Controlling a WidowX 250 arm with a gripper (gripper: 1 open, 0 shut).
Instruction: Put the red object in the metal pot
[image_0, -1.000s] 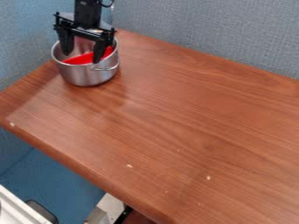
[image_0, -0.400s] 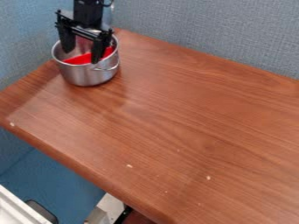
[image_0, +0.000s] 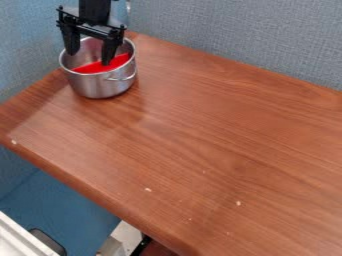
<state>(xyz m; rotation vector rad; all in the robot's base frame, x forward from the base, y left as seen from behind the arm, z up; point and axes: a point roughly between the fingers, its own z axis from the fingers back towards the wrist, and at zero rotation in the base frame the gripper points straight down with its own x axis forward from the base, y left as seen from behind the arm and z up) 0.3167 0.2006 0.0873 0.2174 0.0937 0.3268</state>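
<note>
The metal pot (image_0: 99, 81) stands at the far left corner of the wooden table (image_0: 201, 140). Inside it lies the red object (image_0: 104, 64), its red showing between and below the fingers. My black gripper (image_0: 90, 50) hangs directly over the pot, pointing steeply down, its jaws open wide. One fingertip (image_0: 66, 51) reaches the pot's left rim and the other is over the pot's right part. The red object sits free between them, not pinched.
A blue-grey wall (image_0: 254, 35) runs behind the table, close behind the pot. The table's front edge drops off to the floor. The brown tabletop stretches to the right and toward the front.
The gripper has lifted slightly out of the pot and shifted a little left, with jaws still open. The red object stays inside the pot.
</note>
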